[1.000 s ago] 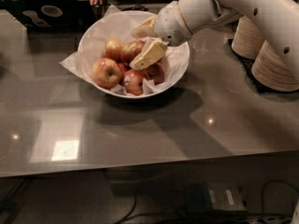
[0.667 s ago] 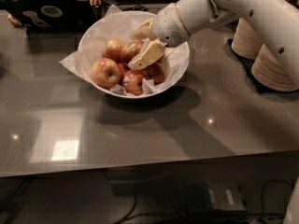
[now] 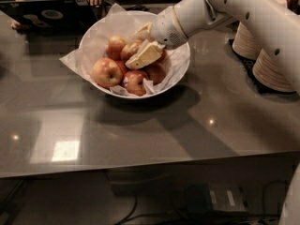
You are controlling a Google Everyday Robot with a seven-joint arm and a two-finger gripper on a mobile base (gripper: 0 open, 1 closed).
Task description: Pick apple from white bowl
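A: What has moved since the earlier view?

B: Almost nothing. The gripper (image 3: 134,48) is found at the same spot inside the white bowl (image 3: 183,67), and the fruit has shifted only slightly.

A: How is the gripper set?

B: Its jaws are held apart, one on the far side and one on the near side of the apple (image 3: 131,51), which lies between the tips. Nothing is lifted, and whether the skin is touched cannot be told.

A: What is found round it?

B: A dark red apple (image 3: 136,81) is seen just this side of the gripper, and a paler apple (image 3: 107,72) lies further toward the view's left. Crinkled paper (image 3: 70,62) is spread under all. Stacked paper plates (image 3: 269,71) are set well off to the right on the grey table (image 3: 140,135).

A: How should the grasp be made?

B: The jaws should be closed squarely across the widest part, so that the round fruit is not squeezed out sideways. The lift is best made straight up, so that neighbours and paper are not dragged along.
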